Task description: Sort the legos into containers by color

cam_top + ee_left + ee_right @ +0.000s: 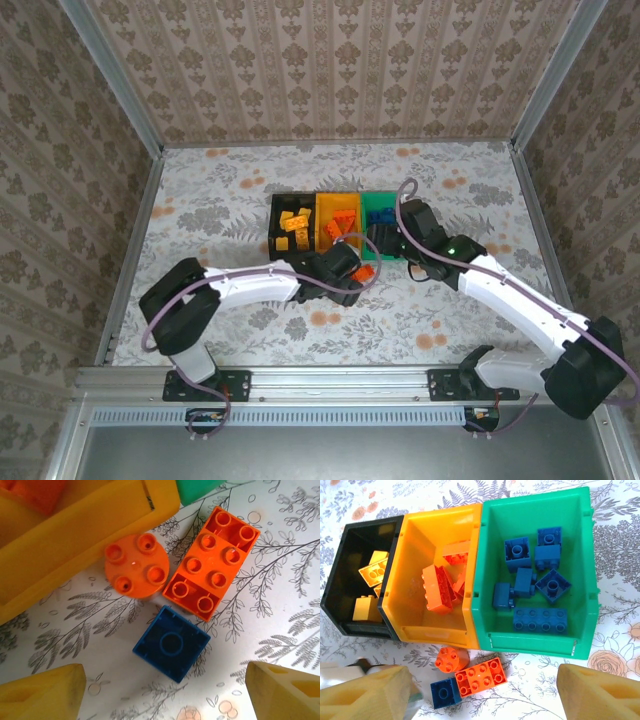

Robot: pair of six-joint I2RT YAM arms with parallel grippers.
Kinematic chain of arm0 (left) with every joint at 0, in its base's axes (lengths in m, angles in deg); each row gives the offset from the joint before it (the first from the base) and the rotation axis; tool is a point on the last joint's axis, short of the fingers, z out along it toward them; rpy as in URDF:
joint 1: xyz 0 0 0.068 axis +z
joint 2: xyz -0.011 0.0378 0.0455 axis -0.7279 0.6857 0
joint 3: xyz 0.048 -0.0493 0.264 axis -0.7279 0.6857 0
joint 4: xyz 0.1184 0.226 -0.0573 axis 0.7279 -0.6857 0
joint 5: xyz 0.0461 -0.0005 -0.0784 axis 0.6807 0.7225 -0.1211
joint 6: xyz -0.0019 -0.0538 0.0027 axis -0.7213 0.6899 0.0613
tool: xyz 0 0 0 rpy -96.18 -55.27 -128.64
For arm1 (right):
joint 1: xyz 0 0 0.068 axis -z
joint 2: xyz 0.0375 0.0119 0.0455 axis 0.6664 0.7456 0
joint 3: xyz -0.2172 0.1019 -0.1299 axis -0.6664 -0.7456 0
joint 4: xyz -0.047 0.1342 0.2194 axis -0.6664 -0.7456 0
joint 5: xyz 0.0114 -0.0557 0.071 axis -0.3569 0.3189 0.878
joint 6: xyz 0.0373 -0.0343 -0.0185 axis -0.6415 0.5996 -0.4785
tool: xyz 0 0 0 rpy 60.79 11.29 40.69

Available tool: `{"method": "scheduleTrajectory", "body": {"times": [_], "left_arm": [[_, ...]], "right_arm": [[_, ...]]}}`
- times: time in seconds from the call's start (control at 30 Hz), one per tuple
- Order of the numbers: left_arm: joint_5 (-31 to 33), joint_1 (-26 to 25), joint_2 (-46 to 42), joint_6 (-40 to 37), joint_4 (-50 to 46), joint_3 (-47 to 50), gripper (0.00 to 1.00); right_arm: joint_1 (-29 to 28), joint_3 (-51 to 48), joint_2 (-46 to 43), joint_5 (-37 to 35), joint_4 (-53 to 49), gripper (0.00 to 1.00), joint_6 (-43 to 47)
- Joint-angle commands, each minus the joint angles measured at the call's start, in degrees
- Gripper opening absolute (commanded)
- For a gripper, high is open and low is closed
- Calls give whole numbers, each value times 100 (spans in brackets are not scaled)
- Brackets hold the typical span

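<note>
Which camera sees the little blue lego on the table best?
The left wrist camera. The blue lego sits big and sharp mid-picture, hollow side up, beside the orange brick. The right wrist camera shows the blue lego small near the bottom edge. From the top camera it is too tiny to make out.

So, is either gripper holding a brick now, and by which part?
Nothing is held. The left gripper and the right gripper are both open, with no brick between the jaws.

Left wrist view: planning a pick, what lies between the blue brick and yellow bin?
A round orange brick sits between the blue brick and yellow bin, seen in left wrist view.
</note>
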Motion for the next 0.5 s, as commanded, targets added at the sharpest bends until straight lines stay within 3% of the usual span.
{"method": "scheduleTrajectory", "body": {"times": [0.0,0.23,0.47], "left_arm": [[40,1,260,-327,-40,-257,84],[312,-16,614,-657,190,-277,84],[357,-14,890,-895,457,-319,73]], "right_arm": [[64,-111,-182,-144,1,78,-112],[159,-113,-295,-152,14,79,-106],[230,-122,-394,-160,-24,79,-97]]}}
